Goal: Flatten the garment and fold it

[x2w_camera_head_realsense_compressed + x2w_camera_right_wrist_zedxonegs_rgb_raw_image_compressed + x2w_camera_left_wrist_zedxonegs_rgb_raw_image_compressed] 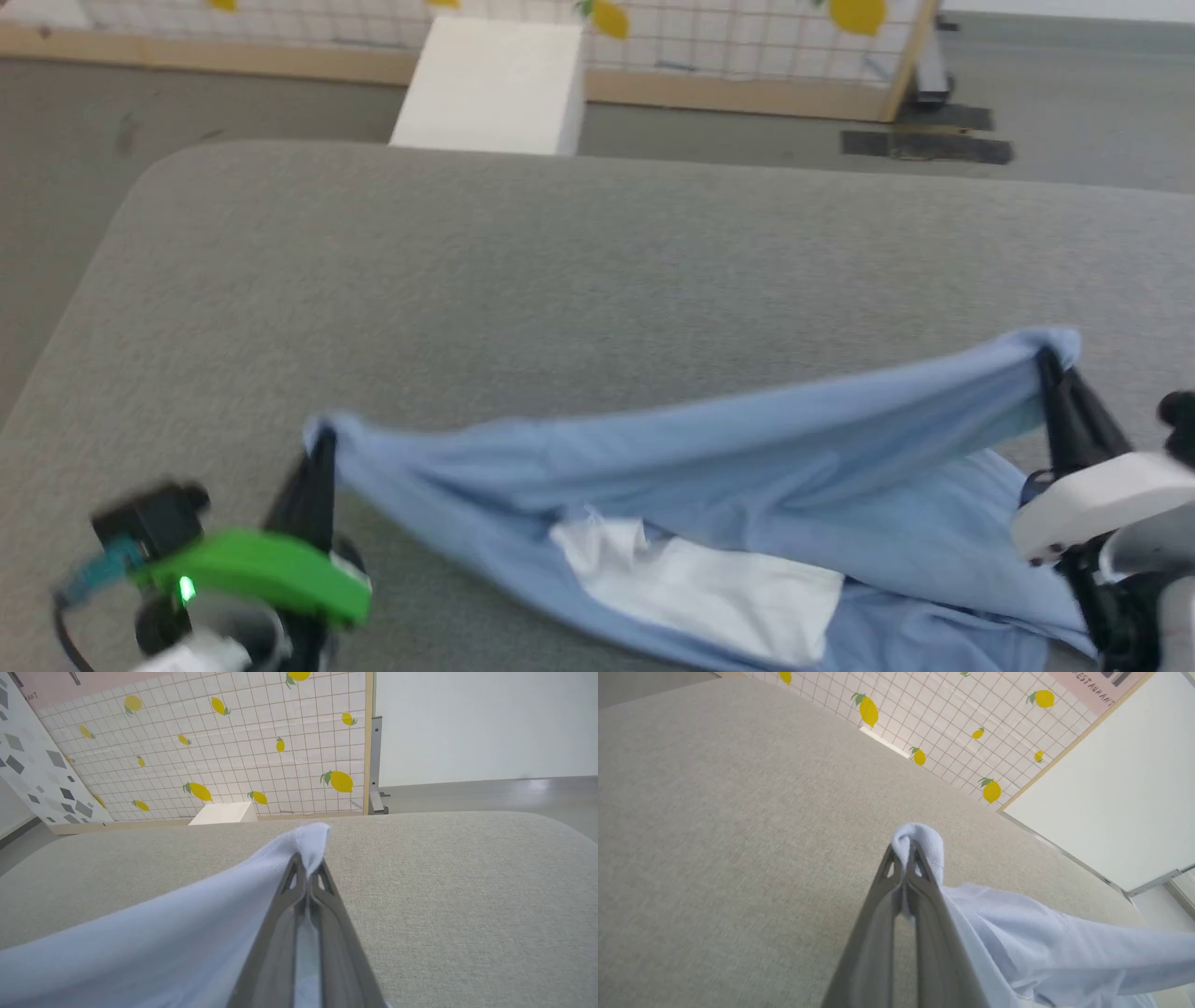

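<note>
Left tool (320, 446) and right tool (1047, 359) each pinch a corner of the shirt (709, 448), holding it stretched low over the table (560, 261) with its bulk sagging onto it; a hard tug might slip those small bites, which the wrist views reveal, while the head view gives the white patch (700, 588).

Light blue cotton T-shirt (709, 448) lies across near part of grey fabric-topped table (560, 261), spanning left tool (322, 441) to right tool (1047, 359). White rectangular box (490, 84) behind table; lemon-printed grid panel (747, 37) behind box.
</note>
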Available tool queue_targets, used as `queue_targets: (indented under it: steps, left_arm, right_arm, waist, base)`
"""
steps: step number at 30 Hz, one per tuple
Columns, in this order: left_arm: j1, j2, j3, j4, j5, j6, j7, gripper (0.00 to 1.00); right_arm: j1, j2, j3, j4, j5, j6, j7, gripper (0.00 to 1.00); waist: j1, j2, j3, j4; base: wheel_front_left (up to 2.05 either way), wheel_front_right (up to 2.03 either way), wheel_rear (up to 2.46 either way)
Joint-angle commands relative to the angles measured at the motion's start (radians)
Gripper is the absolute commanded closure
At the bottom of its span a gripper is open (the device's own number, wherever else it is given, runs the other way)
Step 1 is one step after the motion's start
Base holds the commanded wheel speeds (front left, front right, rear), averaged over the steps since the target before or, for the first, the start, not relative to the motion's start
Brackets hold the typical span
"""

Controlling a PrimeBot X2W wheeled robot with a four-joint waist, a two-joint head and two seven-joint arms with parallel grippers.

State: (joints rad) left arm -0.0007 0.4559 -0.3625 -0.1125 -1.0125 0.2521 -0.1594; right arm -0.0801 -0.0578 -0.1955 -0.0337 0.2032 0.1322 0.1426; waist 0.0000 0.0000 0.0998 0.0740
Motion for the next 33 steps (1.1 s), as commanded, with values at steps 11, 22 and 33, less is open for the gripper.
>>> queue_targets:
  steps: [11,22,33]
  left_arm:
    - [-0.497,0.036,0.061,-0.097,-0.063,-0.081,0.162,1.00]
    - [-1.115,0.013,0.098,0.096,-0.022,-0.063,0.255,1.00]
    - [-1.631,-0.035,0.133,0.386,0.072,-0.098,0.137,1.00]
  right_arm:
    - [-0.257,-0.213,0.041,-0.247,-0.015,-0.002,0.290,1.00]
    - [-0.803,-0.349,0.170,-0.081,-0.005,-0.002,0.380,1.00]
    - [-1.290,-0.270,0.159,0.232,-0.144,-0.002,0.195,1.00]
  waist:
    - [0.0000,0.0000,0.029,-0.106]
    - [0.0000,0.0000,0.290,-0.155]
    - [0.0000,0.0000,0.481,-0.190]
  base:
    - [0.00,0.00,0.00]
    - [0.00,0.00,0.00]
    - [0.00,0.00,0.00]
